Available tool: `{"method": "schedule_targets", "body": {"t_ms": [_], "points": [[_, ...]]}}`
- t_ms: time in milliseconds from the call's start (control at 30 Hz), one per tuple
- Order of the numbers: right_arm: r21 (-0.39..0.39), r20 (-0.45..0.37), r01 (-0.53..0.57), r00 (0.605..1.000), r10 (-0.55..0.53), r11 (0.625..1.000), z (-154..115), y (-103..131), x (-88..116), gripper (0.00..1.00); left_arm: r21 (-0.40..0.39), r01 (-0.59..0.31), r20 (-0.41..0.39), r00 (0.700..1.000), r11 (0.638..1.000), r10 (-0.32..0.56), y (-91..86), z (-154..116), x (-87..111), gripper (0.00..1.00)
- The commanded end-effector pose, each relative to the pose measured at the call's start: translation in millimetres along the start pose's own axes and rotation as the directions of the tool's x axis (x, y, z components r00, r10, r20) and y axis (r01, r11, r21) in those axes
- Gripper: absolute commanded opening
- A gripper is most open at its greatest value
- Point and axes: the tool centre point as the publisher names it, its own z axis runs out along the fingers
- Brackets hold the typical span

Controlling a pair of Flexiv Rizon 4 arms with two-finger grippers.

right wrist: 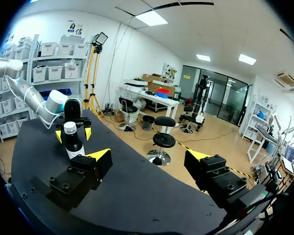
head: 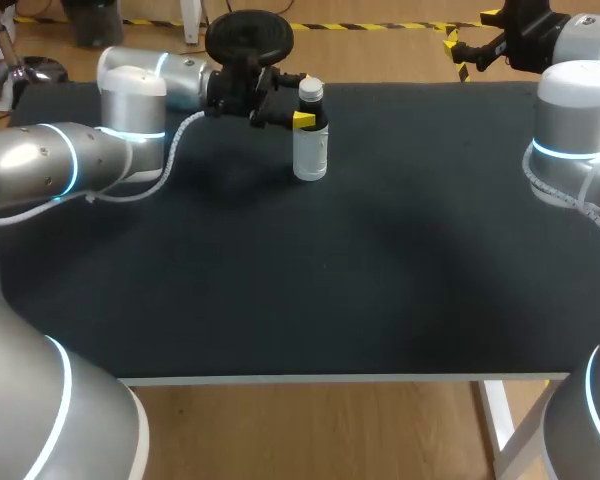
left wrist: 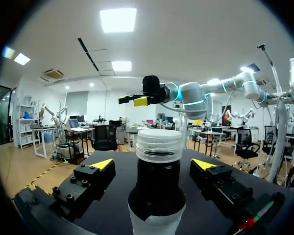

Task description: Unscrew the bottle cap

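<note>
Bottle [head: 310, 150] stands upright in the upper middle of the head view, on the far part of the dark table [head: 280, 290]; its long axis is vertical, with the pale ribbed cap [head: 311, 91] on top. You will find the left gripper [head: 301, 99] coming in sideways from the upper left of the frame, level with the bottle's neck; its 2 yellow-tipped fingers sit 1 on each side of the neck. In the left wrist view the bottle [left wrist: 156, 196] fills the space between the fingers and the cap [left wrist: 159, 145] rises just above their tips; a gap shows on both sides, so the jaws are spread and hold nothing. The right gripper [head: 456, 55] hangs at the upper right of the head view, well apart from the bottle; its own wrist view shows its fingers [right wrist: 100, 157] spread and empty, with the bottle [right wrist: 74, 147] small and far ahead. The left arm is by far the nearer; the next move likely turns on those jaws closing level across the vertical neck, so the bottle does not tip.
</note>
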Motion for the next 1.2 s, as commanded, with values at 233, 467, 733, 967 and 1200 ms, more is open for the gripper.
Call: {"method": "schedule_targets", "body": {"t_ms": [233,467,733,967,1200], "points": [[0.001,0.0,0.0,1.0,0.0,1.0,-1,0,0,1.0,0.009,-0.003,-0.07,0.998,1.0,0.004,2.6,-1,-5.3,1.0],[0.001,0.0,0.0,1.0,0.0,1.0,-1,0,0,1.0,0.012,-0.007,-0.075,0.997,1.0,0.008,2.5,0,-6.6,1.0],[0.001,0.0,0.0,1.0,0.0,1.0,-1,0,0,1.0,0.007,-0.015,-0.086,0.996,1.0,0.016,0.7,1,-8.2,0.31],[0.001,0.0,0.0,1.0,0.0,1.0,-1,0,0,1.0,0.003,-0.031,-0.082,0.996,1.0,0.031,-3.3,0,-7.4,0.0],[0.001,0.0,0.0,1.0,0.0,1.0,-1,0,0,1.0,0.001,-0.057,-0.069,0.996,0.998,0.057,-7.7,-4,-5.1,0.0]]}}
